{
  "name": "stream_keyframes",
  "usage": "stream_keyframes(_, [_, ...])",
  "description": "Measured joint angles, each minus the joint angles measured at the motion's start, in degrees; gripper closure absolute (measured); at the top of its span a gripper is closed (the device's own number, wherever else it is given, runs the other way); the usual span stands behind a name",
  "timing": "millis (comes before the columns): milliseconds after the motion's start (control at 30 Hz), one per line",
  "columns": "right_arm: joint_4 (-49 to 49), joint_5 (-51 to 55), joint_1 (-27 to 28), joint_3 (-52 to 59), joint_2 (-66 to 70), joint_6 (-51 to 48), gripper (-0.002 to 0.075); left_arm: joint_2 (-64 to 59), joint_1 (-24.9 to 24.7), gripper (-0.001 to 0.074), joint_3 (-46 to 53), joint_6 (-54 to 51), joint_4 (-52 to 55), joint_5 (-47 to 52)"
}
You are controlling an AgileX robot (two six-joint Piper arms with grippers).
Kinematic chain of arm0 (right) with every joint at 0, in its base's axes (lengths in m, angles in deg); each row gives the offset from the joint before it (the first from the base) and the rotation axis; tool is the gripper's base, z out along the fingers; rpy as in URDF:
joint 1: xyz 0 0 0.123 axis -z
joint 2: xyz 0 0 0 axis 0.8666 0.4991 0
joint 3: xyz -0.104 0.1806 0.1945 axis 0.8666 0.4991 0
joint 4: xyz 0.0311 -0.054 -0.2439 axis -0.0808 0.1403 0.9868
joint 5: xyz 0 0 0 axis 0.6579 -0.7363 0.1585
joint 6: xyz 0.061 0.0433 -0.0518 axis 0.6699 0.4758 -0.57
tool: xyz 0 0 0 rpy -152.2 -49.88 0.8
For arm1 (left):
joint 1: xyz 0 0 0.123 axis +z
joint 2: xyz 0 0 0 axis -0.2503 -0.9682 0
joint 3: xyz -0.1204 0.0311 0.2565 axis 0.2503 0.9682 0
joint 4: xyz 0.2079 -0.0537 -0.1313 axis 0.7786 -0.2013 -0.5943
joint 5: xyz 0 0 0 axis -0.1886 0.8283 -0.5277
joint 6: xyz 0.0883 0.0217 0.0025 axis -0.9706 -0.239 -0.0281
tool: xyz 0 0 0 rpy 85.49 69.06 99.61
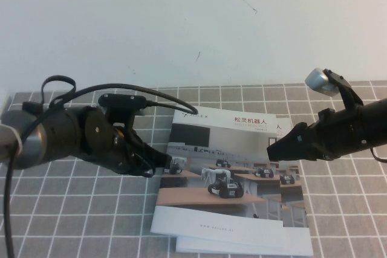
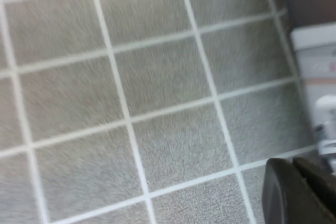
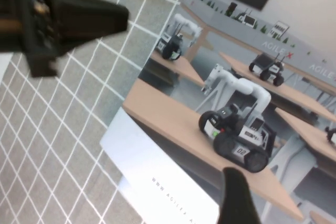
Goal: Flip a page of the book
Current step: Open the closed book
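Looking first at the book [image 1: 233, 179], we find it lying flat on the grey grid-patterned cloth [image 1: 72, 209] near the middle of the table, closed, with its white cover up: a Chinese title at the top and a photo of wheeled robots on wooden desks below. Its lower edge shows a second white sheet sticking out beneath the cover, and the bottom right corner is in full view in the high view. The left gripper [image 1: 158, 162] sits just at the book's left edge, low over the cloth; whether its tips touch the cover we cannot make out, since dark fingers merge with the dark photo there. From the left wrist view we see only two blurred dark fingers, closed together, in a corner and a sliver of the book at the edge. The right gripper [image 1: 279, 144] hovers over the book's upper right part, its fingers spread wide with nothing between them; in the right wrist view one finger [image 3: 84, 17] stands over the cloth and the other shows only as a dark tip over the cover.
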Motion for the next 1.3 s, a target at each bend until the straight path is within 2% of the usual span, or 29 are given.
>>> stream_keyframes(200, [1.6,-0.1,0.0,0.0,0.0,0.0,0.0332,-4.3,-0.2,0.0738,0.0,0.0,-4.0,-0.2])
stream_keyframes(533, [2.8,-0.1,0.0,0.0,0.0,0.0,0.0333,-4.3,-6.8,0.0738,0.0,0.0,-6.1,-0.8])
stream_keyframes(700, [3.5,-0.5,0.0,0.0,0.0,0.4,0.0335,-4.1,-7.2,0.0738,0.0,0.0,-6.1,-0.8])
stream_keyframes(1000, [15.5,-10.5,0.0,0.0,0.0,14.6,0.0335,-0.3,-6.8,0.0738,-1.7,0.0,-5.5,-0.8])
stream_keyframes(1300, [15.3,-10.6,0.0,-0.9,4.2,16.4,0.0335,-4.7,-6.8,0.0738,-4.9,-1.3,-5.0,-0.9])
